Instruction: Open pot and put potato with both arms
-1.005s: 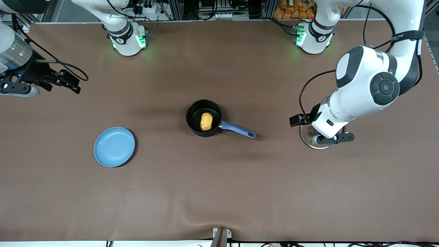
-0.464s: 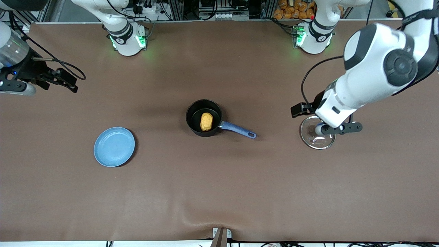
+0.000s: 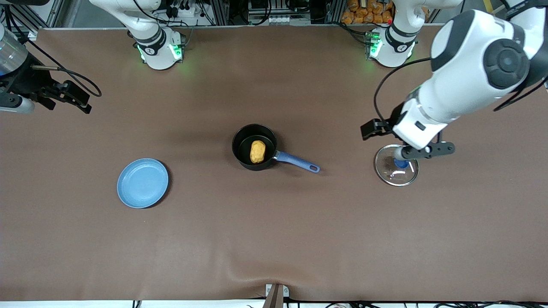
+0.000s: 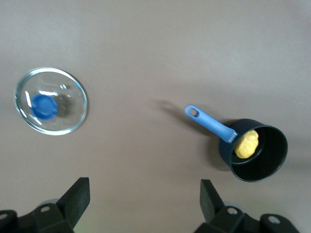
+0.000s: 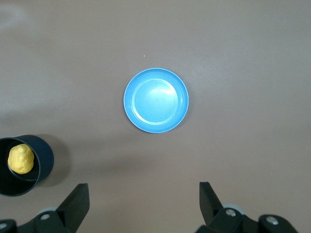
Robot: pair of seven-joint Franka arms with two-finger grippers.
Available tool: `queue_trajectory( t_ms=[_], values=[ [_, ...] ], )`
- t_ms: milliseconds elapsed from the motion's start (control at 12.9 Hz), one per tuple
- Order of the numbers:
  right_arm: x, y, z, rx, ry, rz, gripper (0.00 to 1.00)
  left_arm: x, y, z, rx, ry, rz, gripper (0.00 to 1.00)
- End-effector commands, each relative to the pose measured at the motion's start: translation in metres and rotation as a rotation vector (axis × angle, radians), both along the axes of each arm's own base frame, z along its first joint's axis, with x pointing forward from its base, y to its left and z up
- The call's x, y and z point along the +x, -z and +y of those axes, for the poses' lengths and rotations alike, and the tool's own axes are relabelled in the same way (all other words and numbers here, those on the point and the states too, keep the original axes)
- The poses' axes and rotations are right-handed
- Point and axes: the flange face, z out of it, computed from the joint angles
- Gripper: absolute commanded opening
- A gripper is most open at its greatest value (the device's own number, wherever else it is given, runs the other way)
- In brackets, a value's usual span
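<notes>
The black pot [image 3: 245, 141] stands open mid-table, its blue handle [image 3: 297, 162] toward the left arm's end. The yellow potato [image 3: 257, 151] lies inside it. The glass lid [image 3: 391, 173] with its blue knob [image 3: 401, 163] rests on the table toward the left arm's end. My left gripper [image 3: 410, 144] is open and empty, up over the lid's edge. Its wrist view shows the lid [image 4: 50, 100], the pot [image 4: 262, 167] and the potato [image 4: 247, 142]. My right gripper [image 3: 73, 97] is open and empty, up at the right arm's end of the table.
A flat blue plate [image 3: 142, 183] lies toward the right arm's end, nearer the front camera than the pot; it also shows in the right wrist view [image 5: 156, 100]. Bare brown mat surrounds everything. Both arm bases stand at the table's back edge.
My left gripper has lifted off the lid, which stays on the table with its knob now showing. My right gripper has drawn a little farther toward its end of the table.
</notes>
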Motion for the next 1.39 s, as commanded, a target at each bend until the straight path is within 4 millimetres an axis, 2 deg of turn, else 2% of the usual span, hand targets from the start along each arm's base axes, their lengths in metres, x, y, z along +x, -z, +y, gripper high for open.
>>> queue_trajectory(
  t_ms=[0, 309, 464, 696, 773, 851, 1082, 1314],
  values=[
    [-0.003, -0.006, -0.003, 0.012, 0.004, -0.017, 1.0, -0.005, -0.01, -0.039, 0.029, -0.02, -0.017, 1.0],
    [-0.004, -0.007, -0.001, 0.011, 0.005, -0.02, 1.0, -0.012, -0.029, -0.04, 0.056, -0.009, -0.066, 1.0],
    [-0.004, -0.007, 0.0, 0.011, 0.003, -0.02, 1.0, -0.022, -0.064, -0.021, 0.077, -0.022, -0.114, 1.0],
    [-0.004, -0.007, 0.0, 0.011, 0.003, -0.02, 1.0, -0.031, -0.096, 0.0, 0.119, -0.008, -0.188, 1.0],
    [-0.004, -0.007, 0.0, 0.011, 0.003, -0.02, 1.0, -0.038, -0.117, 0.013, 0.11, 0.0, -0.222, 1.0],
    [-0.004, -0.007, 0.0, 0.011, 0.003, -0.02, 1.0, -0.041, -0.127, 0.029, 0.115, 0.025, -0.228, 1.0],
    [-0.004, -0.006, 0.001, 0.011, 0.0, -0.018, 1.0, -0.049, -0.144, 0.079, 0.142, 0.066, -0.198, 1.0],
    [-0.003, -0.005, 0.001, 0.011, 0.0, -0.017, 1.0, -0.053, -0.148, 0.126, 0.16, 0.099, -0.152, 1.0]
  ],
)
